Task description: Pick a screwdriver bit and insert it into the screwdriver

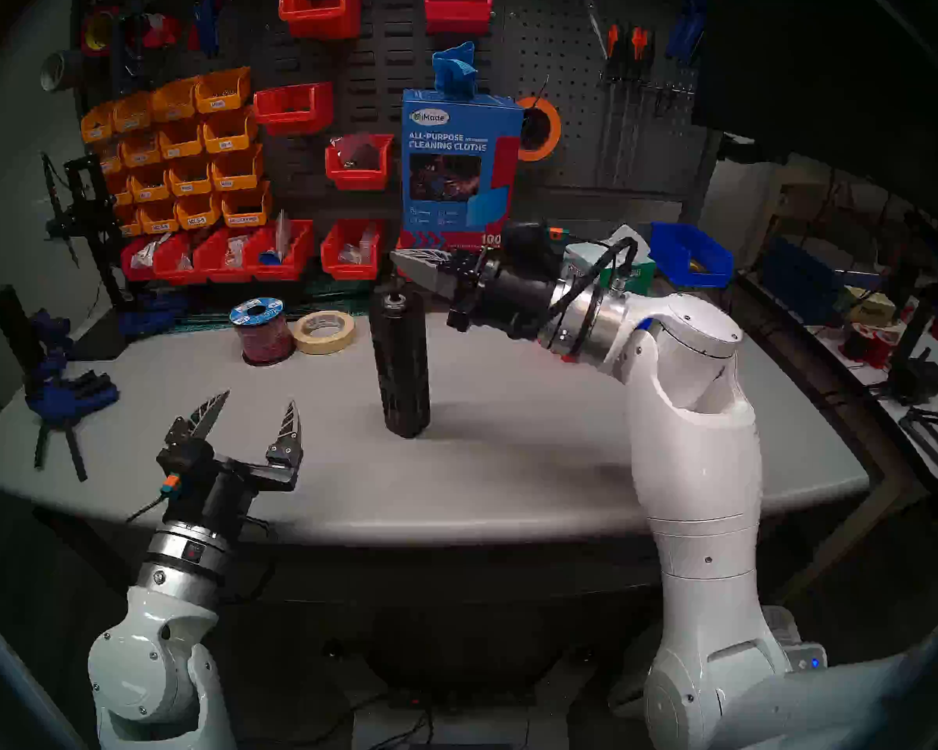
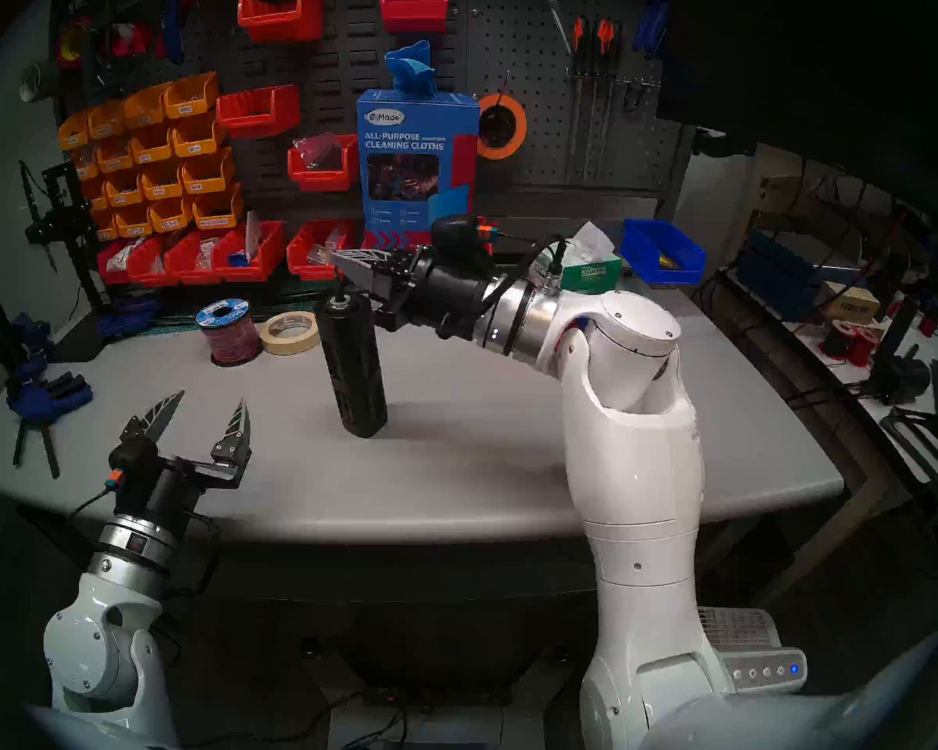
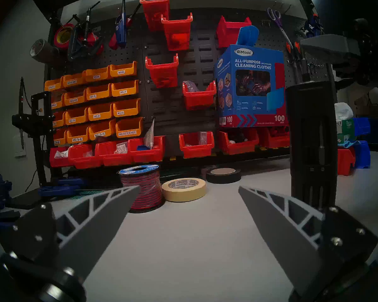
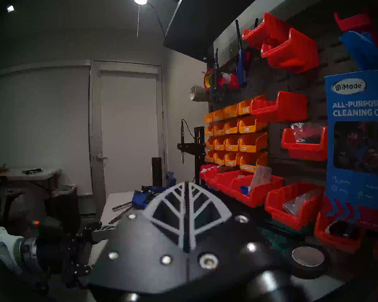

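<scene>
Blue clamp [image 1: 69, 391] at table's left edge. Left gripper [image 1: 250, 416] over near left of grey table [image 1: 510, 489], jaws spread wide, empty. Spool of red wire [image 1: 262, 329] and roll of masking tape [image 1: 324, 331] touching, toward the rear, well apart from gripper. Black tape roll [image 3: 223, 175] behind, near red bins [image 1: 272, 256]. Screwdriver [image 1: 402, 362] upright mid-table, socket up; thin bit [image 2: 338, 290] apparently standing in socket, faint. Right gripper [image 1: 402, 261] level just above and behind its top, fingers pressed together; nothing seen between them. Blue cloth box [image 1: 458, 164] behind; blue bin [image 1: 691, 253] far right.
</scene>
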Motion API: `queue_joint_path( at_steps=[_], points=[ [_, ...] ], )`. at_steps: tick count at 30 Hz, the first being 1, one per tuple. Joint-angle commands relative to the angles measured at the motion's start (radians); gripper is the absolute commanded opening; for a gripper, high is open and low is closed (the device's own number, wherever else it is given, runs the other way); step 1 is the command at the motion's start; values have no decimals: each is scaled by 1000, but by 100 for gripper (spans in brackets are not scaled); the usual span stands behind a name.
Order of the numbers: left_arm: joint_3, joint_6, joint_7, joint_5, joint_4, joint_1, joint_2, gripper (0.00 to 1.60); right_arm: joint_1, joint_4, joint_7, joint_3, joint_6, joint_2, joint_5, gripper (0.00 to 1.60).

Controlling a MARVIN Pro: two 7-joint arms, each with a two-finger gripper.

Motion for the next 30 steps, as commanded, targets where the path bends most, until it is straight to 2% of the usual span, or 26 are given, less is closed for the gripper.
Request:
queue_joint_path(
  at_steps=[1,5,26,30],
  points=[
    [2,-8,-1,-2,-32,-8,1,160,30,-23,17,-7,-9,-13,17,0],
    [1,-7,-3,-2,-32,-9,-1,160,41,-25,15,-6,17,-7,8,0],
    [-2,-16,-16,-5,-34,-9,2,160,53,-53,14,10,60,2,2,0],
    [-2,14,-60,-43,-88,-16,29,160,47,-56,14,14,59,1,4,0]
  ],
)
